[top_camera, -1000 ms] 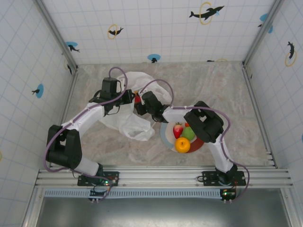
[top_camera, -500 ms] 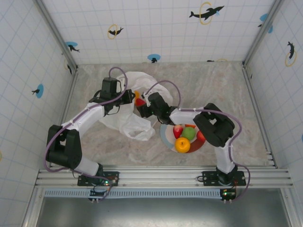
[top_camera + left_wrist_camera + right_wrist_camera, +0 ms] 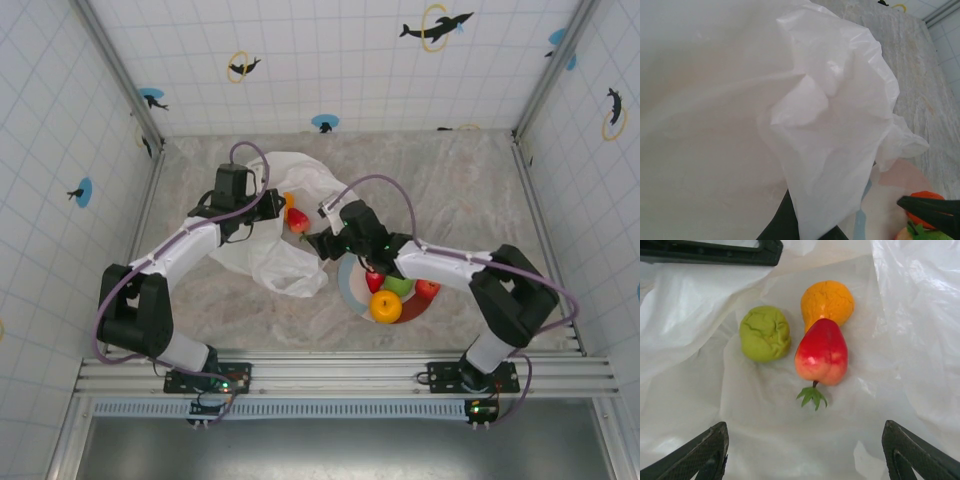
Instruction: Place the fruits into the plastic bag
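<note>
From above, the left tool (image 3: 268, 207) clamps the bag (image 3: 285, 270); four fruits (image 3: 399, 285) sit on the plate (image 3: 346, 285). Left wrist: crumpled bag close up. Right wrist: the right tool (image 3: 804, 442), apart and empty, hangs over three fruits inside the bag.

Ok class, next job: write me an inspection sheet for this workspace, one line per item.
Surface: grey marbled table.
Job's things: plastic bag lying open, with a green fruit, an orange and a red fruit inside. On the plate: strawberry, green apple, second orange, red apple.
Clutter: nothing seen.
Grippers: right gripper open above the bagged fruit, holding nothing. Left gripper at the bag's edge, fingers under plastic, grip unclear.
Cables: a purple cable loops over each arm.
Surroundings: white tiled walls, dolphin stickers, metal rail at the near edge.
</note>
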